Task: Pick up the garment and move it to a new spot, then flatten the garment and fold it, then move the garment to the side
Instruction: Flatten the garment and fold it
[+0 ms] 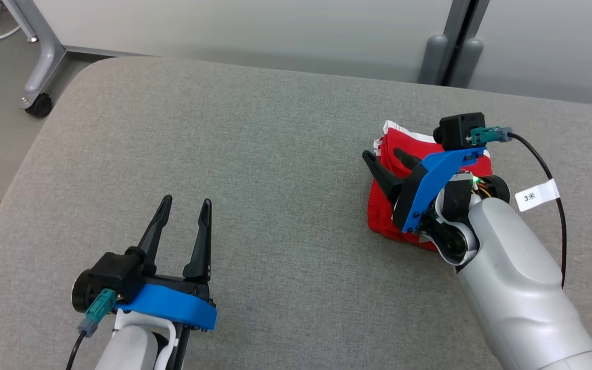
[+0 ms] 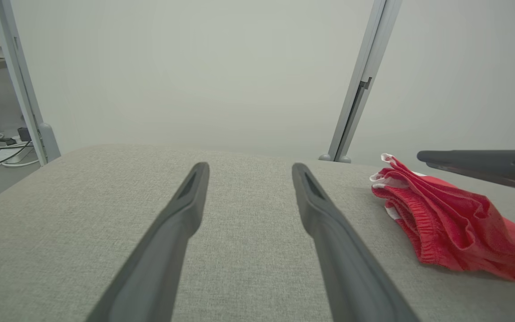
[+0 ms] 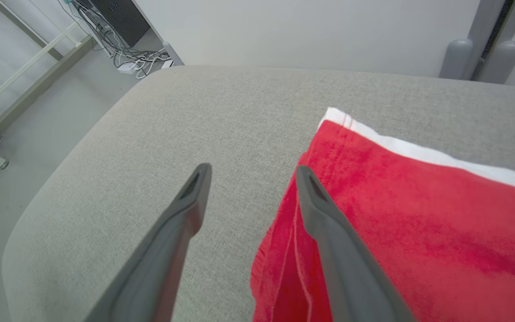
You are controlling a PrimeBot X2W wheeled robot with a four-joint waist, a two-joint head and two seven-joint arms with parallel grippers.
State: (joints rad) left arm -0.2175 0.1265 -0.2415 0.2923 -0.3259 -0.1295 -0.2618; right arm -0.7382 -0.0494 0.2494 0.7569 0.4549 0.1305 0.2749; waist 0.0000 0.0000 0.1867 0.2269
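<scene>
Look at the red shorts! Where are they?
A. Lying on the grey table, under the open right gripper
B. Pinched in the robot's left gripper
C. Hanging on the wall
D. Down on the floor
A: the red shorts lie on the grey table with the right gripper open over their edge, while the left gripper is open well away from them, with nothing between its fingers.

Matt, soft cloth garment (image 1: 382, 213); coarse, woven grey fabric tabletop (image 1: 275, 154).
</scene>
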